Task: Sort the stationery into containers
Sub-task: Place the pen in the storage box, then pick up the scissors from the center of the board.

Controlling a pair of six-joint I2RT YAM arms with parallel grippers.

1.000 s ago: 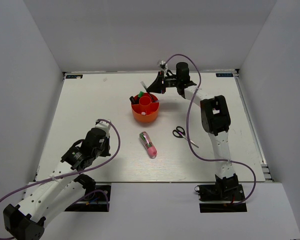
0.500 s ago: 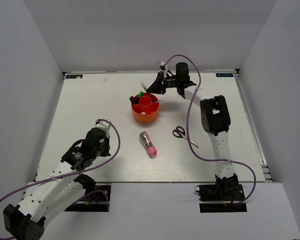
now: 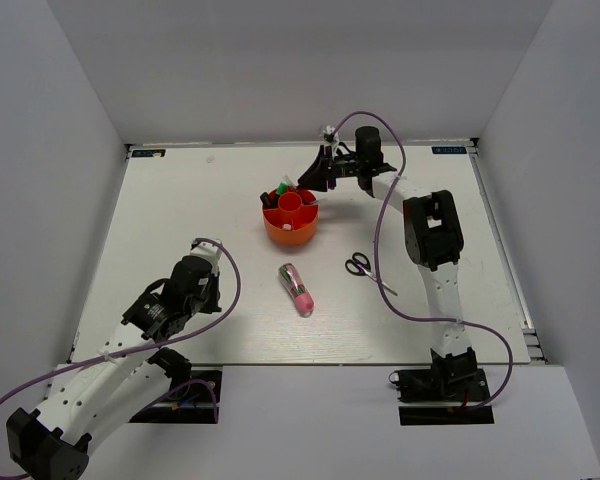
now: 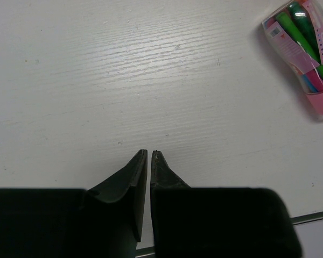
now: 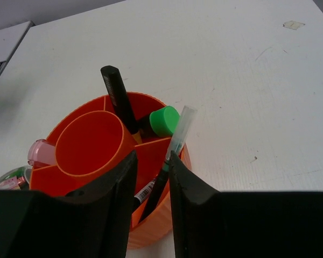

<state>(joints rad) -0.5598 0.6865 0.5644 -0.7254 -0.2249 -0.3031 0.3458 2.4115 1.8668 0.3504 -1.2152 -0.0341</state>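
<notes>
The orange-red organiser (image 3: 290,222) stands at the table's middle back. In the right wrist view (image 5: 97,148) it holds the black-capped highlighter (image 5: 117,97), the green marker (image 5: 164,120) and the thin clear pen (image 5: 177,134), which leans in an outer compartment. My right gripper (image 5: 152,157) is open just above the organiser's far rim. The pen rests against its right finger (image 5: 185,177), ungripped. The pink-and-clear case of pens lies on the table in front of the organiser (image 4: 307,54). The black-handled scissors (image 3: 363,267) lie to its right. My left gripper (image 4: 149,153) is shut and empty over bare table (image 3: 206,288).
White walls enclose the table on three sides. The right arm's purple cable (image 3: 385,270) hangs over the table near the scissors. A small pink item (image 5: 39,152) sits inside the organiser, at its near side.
The thin clear pen has dropped lower into the organiser. My right gripper has drawn slightly back and right. The left arm has not moved.
</notes>
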